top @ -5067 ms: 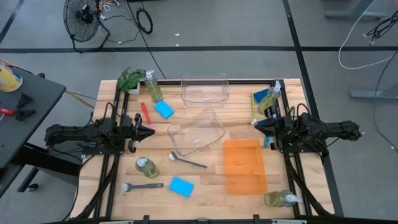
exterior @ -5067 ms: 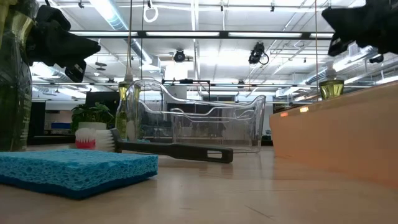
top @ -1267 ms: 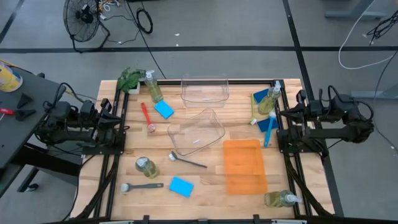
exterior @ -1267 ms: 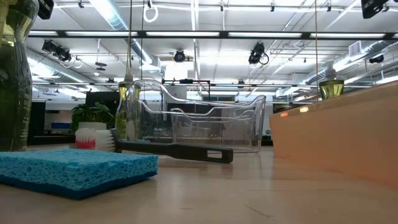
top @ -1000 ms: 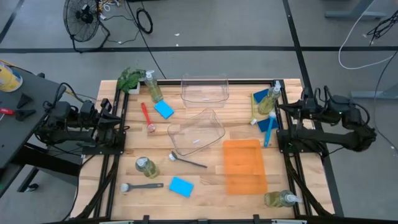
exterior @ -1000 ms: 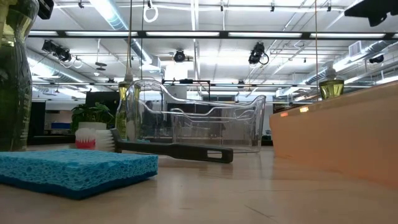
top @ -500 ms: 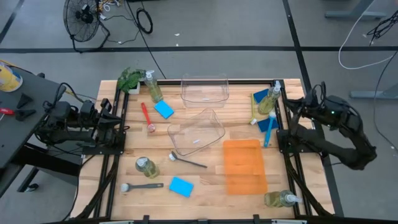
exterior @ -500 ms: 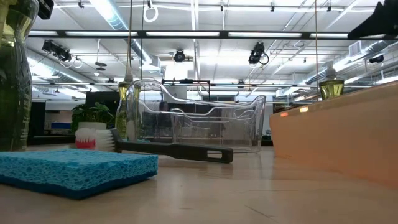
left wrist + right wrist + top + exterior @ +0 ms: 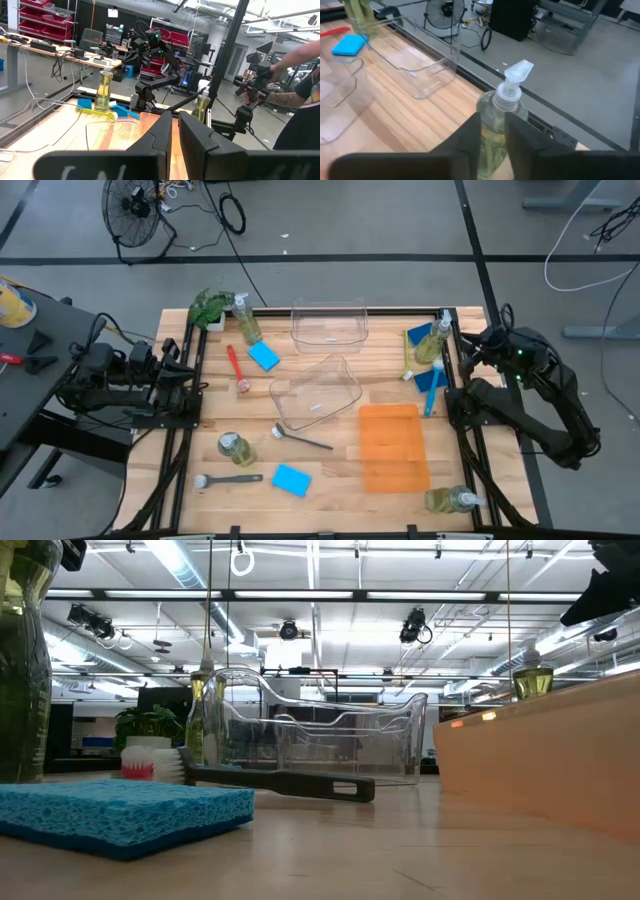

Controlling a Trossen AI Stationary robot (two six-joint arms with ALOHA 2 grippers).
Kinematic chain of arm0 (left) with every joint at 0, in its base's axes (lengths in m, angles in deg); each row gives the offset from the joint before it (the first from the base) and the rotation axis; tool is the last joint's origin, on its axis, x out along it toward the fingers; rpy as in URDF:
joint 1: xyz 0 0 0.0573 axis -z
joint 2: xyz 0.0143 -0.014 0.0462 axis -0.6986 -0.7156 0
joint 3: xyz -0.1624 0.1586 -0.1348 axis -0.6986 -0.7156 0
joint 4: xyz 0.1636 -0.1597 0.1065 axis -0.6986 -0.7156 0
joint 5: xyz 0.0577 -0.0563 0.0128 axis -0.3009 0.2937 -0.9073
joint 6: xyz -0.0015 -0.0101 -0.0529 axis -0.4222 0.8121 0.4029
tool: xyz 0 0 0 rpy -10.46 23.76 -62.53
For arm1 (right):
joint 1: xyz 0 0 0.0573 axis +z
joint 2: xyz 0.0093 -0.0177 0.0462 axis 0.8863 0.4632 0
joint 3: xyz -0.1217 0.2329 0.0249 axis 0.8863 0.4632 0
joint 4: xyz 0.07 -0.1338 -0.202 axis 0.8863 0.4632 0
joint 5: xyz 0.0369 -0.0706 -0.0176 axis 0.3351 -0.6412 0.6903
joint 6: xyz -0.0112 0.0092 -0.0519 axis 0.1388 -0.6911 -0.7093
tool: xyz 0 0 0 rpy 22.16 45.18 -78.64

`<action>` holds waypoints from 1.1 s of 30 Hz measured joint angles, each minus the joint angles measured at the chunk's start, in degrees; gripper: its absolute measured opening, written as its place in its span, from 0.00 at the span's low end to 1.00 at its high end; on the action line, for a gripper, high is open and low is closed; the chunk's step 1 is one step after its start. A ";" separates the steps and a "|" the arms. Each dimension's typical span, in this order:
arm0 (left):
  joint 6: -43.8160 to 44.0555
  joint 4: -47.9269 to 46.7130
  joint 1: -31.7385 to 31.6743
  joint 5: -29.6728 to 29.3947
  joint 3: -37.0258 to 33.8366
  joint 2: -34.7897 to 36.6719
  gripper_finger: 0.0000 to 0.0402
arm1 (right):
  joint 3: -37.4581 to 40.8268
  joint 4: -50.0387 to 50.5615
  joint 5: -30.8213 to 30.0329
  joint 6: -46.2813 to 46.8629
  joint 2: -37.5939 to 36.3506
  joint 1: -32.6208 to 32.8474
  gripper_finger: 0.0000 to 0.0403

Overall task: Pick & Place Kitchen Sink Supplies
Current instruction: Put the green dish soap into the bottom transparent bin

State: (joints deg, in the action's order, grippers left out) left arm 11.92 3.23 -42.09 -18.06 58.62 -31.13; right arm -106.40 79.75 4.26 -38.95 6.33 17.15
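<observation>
Our right gripper (image 9: 492, 131), fingers narrowly parted and seemingly empty, faces the bottle (image 9: 497, 117) at the table's far right corner, which a clipped pump could topple; the left gripper (image 9: 174, 131) waits shut.

grey floor (image 9: 350, 230), standing fan (image 9: 133, 210)

Left gripper (image 9: 174, 131) idling at the table's (image 9: 330, 475) left edge, fingers nearly together, right gripper (image 9: 492, 131) hovering slightly parted by its far right corner
</observation>
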 joint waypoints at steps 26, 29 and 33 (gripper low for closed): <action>0.00 0.02 -0.02 0.00 0.00 0.00 0.09 | 2.64 -4.04 -8.93 3.09 8.40 0.07 0.67; 0.01 0.02 0.00 0.00 0.00 0.00 0.09 | 2.26 -3.87 -8.55 4.42 10.22 0.09 0.67; 0.00 0.02 0.00 -0.01 0.00 0.00 0.09 | 0.58 -3.91 -8.38 8.48 12.67 0.08 0.67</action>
State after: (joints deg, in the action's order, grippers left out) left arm 11.92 3.25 -42.09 -18.07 58.62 -31.13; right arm -105.82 75.83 -4.13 -30.47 19.00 17.23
